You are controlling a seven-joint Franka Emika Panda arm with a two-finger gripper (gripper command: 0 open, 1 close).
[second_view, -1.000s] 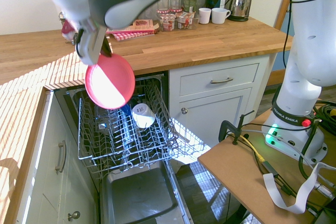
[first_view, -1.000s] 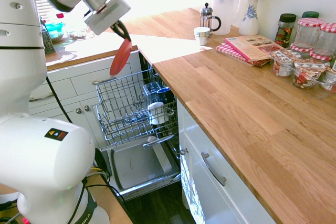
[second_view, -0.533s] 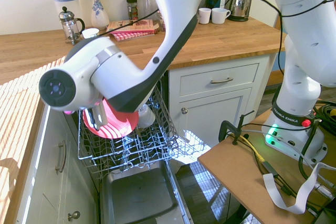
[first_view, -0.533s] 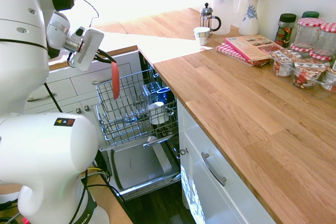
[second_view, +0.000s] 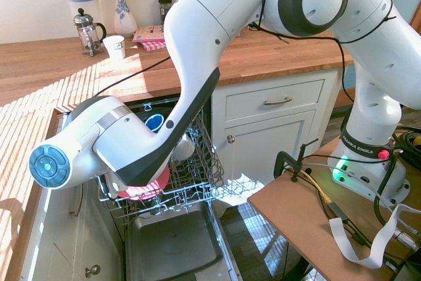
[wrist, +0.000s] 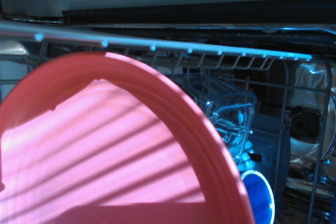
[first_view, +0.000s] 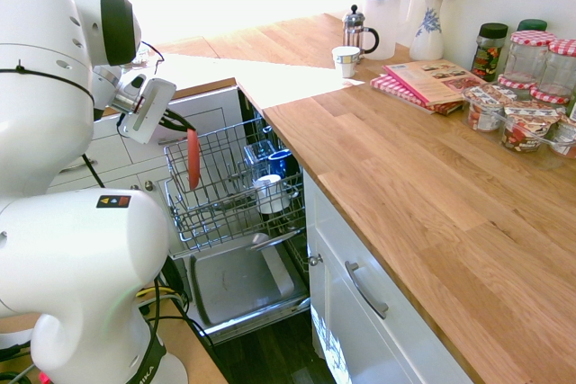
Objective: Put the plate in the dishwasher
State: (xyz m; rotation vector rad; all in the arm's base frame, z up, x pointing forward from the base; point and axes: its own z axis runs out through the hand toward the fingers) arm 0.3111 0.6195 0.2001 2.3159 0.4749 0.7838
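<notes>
end effector [first_view: 176, 123] clamped shut on the plate [first_view: 193, 158], holding it edge-on and upright, left of centre in the first exterior view. plate sits down among the wires of the dishwasher [first_view: 236, 287] rack [first_view: 225, 188], left of a white cup [first_view: 268, 193] and blue mug [first_view: 281, 164].

in the second exterior view the white robot arm [second_view: 151, 156] hides most of the round coral-red plastic plate [second_view: 146, 191] and all of the two-finger gripper. the wrist view cuts that plate off at its edges. the first exterior view shows the plate edge-on, a thin red sliver over the grey wire rack [first_view: 229, 188], and the fingers too small to tell.
</notes>
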